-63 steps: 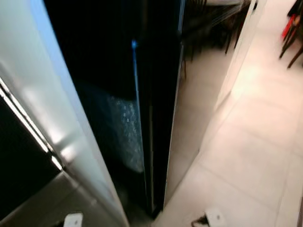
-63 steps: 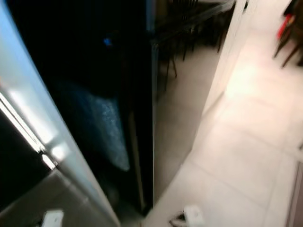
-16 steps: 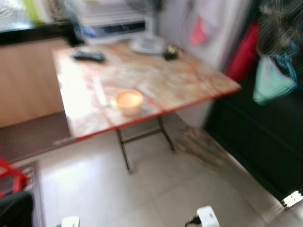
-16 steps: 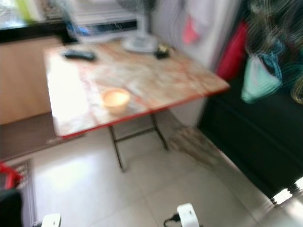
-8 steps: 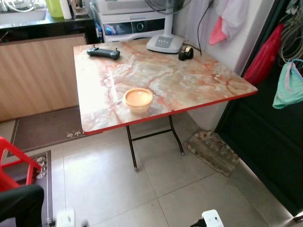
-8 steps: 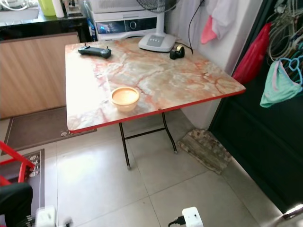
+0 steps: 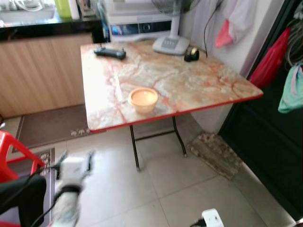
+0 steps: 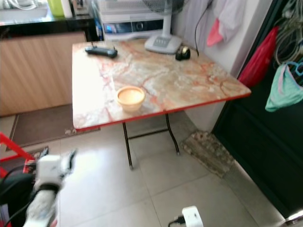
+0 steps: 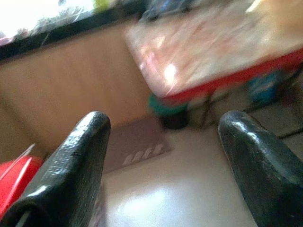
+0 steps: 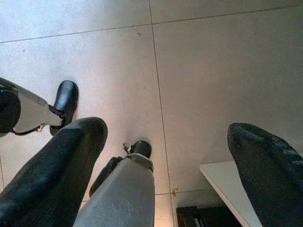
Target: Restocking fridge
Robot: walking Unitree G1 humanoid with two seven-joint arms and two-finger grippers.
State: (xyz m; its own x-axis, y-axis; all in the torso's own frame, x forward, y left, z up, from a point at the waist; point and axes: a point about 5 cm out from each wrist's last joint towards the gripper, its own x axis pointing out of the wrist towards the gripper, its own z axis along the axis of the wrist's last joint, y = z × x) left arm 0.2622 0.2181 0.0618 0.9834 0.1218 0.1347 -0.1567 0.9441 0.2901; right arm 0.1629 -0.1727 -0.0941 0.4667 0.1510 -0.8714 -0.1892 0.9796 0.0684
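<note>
A marble-patterned folding table (image 7: 180,90) with a red edge stands at 12 o'clock on a pale tiled floor (image 7: 180,189). A wood-panelled counter (image 7: 42,75) runs at 10 o'clock with a brown mat (image 7: 52,125) below. A red chair (image 7: 14,151) sits at 8 o'clock; clothes (image 7: 291,90) hang at 2 o'clock.

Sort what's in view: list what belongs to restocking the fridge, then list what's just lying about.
For the job:
left gripper, open and raised toward the table
right gripper, open, pointing at the floor
small orange bowl near the table's front edge, probably the item to fetch

Lying about:
marble-pattern folding table
black remote
fan base
tape roll
red chair
hanging clothes
</note>
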